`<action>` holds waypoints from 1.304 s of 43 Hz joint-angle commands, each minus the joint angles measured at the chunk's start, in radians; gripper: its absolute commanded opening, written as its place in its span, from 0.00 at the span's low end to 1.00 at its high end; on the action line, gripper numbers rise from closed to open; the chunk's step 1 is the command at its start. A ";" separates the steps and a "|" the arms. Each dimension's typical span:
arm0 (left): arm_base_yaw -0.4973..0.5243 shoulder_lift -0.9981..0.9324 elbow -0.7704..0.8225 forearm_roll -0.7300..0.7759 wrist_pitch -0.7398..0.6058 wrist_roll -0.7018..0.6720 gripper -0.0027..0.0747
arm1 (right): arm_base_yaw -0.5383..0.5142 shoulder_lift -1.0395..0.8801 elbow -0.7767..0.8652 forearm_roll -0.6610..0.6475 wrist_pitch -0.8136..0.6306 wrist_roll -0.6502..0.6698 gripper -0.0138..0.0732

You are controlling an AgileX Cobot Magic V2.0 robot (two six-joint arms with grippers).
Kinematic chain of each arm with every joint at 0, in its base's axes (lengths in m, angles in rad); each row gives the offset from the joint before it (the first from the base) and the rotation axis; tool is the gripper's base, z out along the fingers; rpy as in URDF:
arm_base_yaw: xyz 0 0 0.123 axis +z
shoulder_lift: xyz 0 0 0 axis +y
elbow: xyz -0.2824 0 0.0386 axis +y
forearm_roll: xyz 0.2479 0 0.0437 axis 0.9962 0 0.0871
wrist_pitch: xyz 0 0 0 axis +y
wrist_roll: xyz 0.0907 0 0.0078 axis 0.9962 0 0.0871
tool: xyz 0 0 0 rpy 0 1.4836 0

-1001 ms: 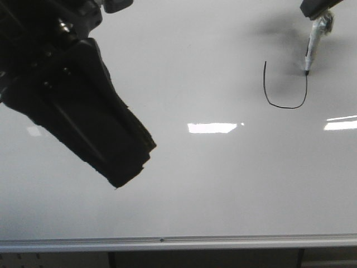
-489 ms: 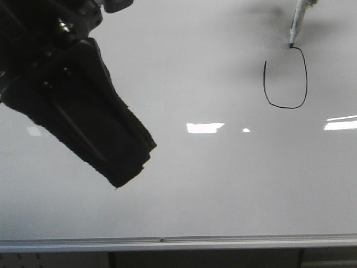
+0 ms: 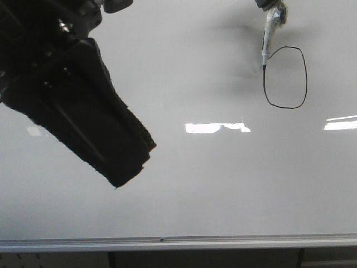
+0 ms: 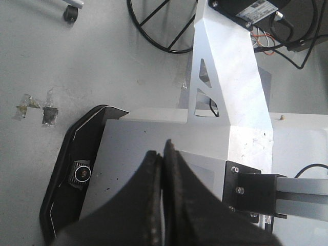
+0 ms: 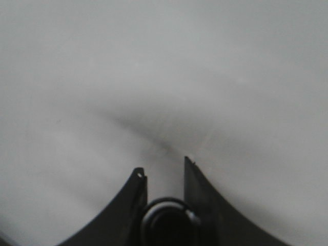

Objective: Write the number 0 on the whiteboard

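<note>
— Gripping anything, that right gripper [image 5: 163,177]?
— Clamped on the marker [image 3: 267,46], tip touching the number 0 [image 3: 285,77] near the whiteboard [image 3: 223,184] far right corner — bare board toward the rail.
— Left gripper [image 4: 163,154]?
— Closed, empty.

We're seeing bright ceiling-light glare patches on the whiteboard [image 3: 223,184], soft shadows up top, and a pretty blurry right wrist view.

A thin black hand-drawn oval number 0 [image 3: 285,77] marks the glossy white-grey flat whiteboard [image 3: 223,178], edged by a silver aluminium rail and streaked with bright white reflections, while a pale grey marker pen [image 3: 266,49] carries a black tip.
</note>
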State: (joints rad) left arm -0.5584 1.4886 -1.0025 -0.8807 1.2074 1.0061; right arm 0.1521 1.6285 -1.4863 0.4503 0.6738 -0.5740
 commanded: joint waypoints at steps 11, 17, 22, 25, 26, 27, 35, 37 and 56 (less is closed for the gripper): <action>-0.007 -0.037 -0.030 -0.080 0.028 0.003 0.01 | 0.000 -0.113 -0.152 0.214 0.510 -0.006 0.08; -0.007 -0.037 -0.030 -0.102 0.030 0.007 0.08 | 0.000 -0.121 -0.106 0.307 0.662 -0.008 0.08; -0.007 -0.037 -0.030 -0.109 0.030 0.007 0.34 | 0.000 -0.181 0.034 0.367 0.646 -0.029 0.08; -0.007 -0.037 -0.030 -0.136 0.030 0.007 0.58 | 0.000 -0.228 0.140 0.408 0.641 -0.061 0.08; -0.007 -0.037 -0.030 -0.145 0.027 0.007 0.65 | 0.000 -0.241 0.178 0.423 0.641 -0.071 0.08; -0.007 -0.037 -0.030 -0.153 0.026 0.007 0.71 | 0.000 -0.258 0.206 0.435 0.641 -0.082 0.08; -0.007 -0.037 -0.030 -0.209 0.002 0.014 0.93 | 0.003 -0.320 0.413 0.610 0.647 -0.189 0.08; -0.007 -0.037 -0.030 -0.219 -0.005 0.014 0.92 | 0.014 -0.321 0.440 0.646 0.649 -0.215 0.08; -0.007 -0.037 -0.030 -0.355 -0.003 0.062 0.60 | 0.136 -0.321 0.491 0.747 0.583 -0.273 0.08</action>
State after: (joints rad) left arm -0.5584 1.4886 -1.0025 -1.1546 1.1814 1.0590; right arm 0.2873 1.3393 -0.9747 1.1197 1.2103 -0.8301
